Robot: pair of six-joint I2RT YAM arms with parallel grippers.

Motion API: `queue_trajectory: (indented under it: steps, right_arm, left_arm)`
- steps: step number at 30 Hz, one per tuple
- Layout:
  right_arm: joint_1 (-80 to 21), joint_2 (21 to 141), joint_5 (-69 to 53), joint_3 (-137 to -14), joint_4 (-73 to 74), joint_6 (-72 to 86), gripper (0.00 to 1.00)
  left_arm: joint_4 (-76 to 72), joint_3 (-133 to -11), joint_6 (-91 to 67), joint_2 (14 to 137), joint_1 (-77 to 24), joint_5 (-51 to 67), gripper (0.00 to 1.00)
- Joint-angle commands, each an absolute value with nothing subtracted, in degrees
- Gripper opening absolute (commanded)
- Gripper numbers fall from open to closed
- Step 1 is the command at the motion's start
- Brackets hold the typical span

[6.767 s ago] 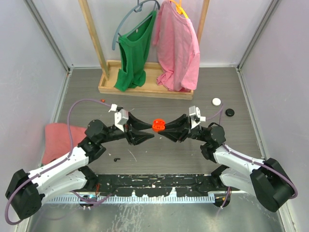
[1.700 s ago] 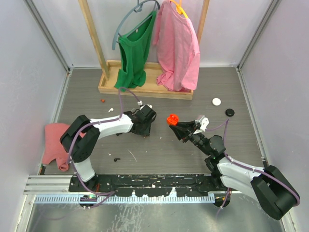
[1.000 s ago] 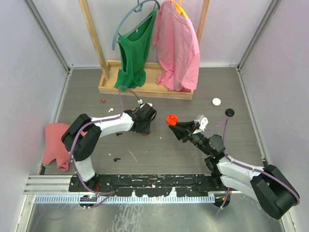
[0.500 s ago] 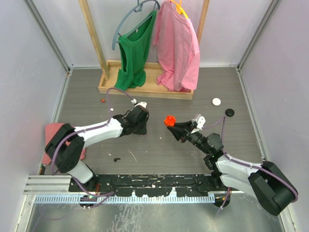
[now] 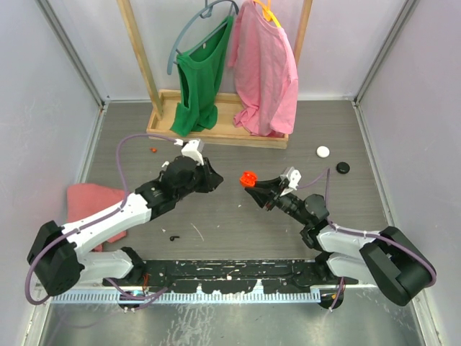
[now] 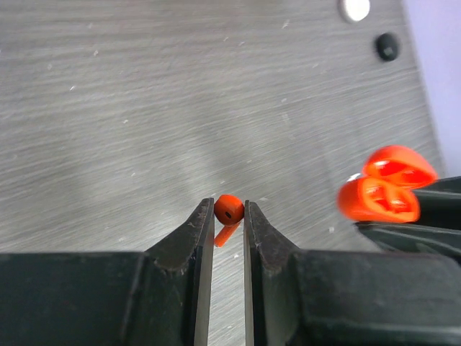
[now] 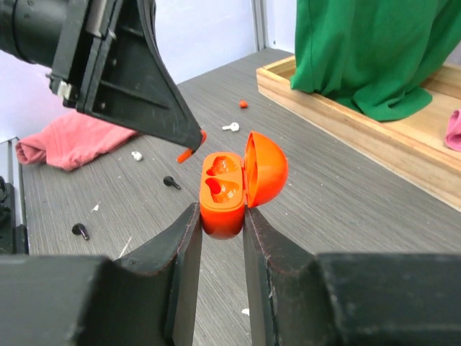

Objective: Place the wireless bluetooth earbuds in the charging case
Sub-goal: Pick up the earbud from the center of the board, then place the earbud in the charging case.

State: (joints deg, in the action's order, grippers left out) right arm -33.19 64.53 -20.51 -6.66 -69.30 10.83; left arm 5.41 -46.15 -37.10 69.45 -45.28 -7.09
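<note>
My right gripper (image 7: 220, 210) is shut on the orange charging case (image 7: 223, 189), held above the table with its lid open and both wells showing. The case also shows in the top view (image 5: 248, 177) and the left wrist view (image 6: 382, 191). My left gripper (image 6: 229, 205) is shut on an orange-red earbud (image 6: 229, 210), stem down, just left of the case. Its fingers (image 7: 173, 122) hang a short way off the case's left side. Loose earbuds lie on the table: white (image 7: 231, 127), white (image 7: 136, 155), black (image 7: 171, 182), black (image 7: 79, 231) and red (image 7: 243, 104).
A wooden rack base (image 5: 216, 133) with a green top (image 5: 200, 79) and a pink top (image 5: 265, 72) stands at the back. A pink cloth (image 5: 86, 198) lies at the left. A white puck (image 5: 323, 151) and a black puck (image 5: 343, 168) lie at the right.
My left gripper has risen from the table with the orange-red earbud and come beside the case. My right gripper has carried the open case down, then a little left.
</note>
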Motion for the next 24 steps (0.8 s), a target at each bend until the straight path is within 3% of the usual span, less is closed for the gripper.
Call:
queue_trajectory:
  steps: [1, 12, 24]
  right_arm:
    - [-33.0, 65.3, -22.7, -9.5, -76.5, 9.6, 0.02]
    - [-35.1, 71.1, -22.7, -12.8, -79.7, 6.4, 0.02]
    - [-36.2, 72.3, -21.0, -12.1, -82.9, 3.6, 0.02]
  left_arm:
    - [-2.7, -45.8, -39.5, 65.6, -45.5, -4.7, 0.15]
    - [-11.1, -45.3, -41.2, 61.4, -48.0, -5.3, 0.14]
    - [-22.7, -43.9, -41.5, 66.2, -52.5, -7.5, 0.14]
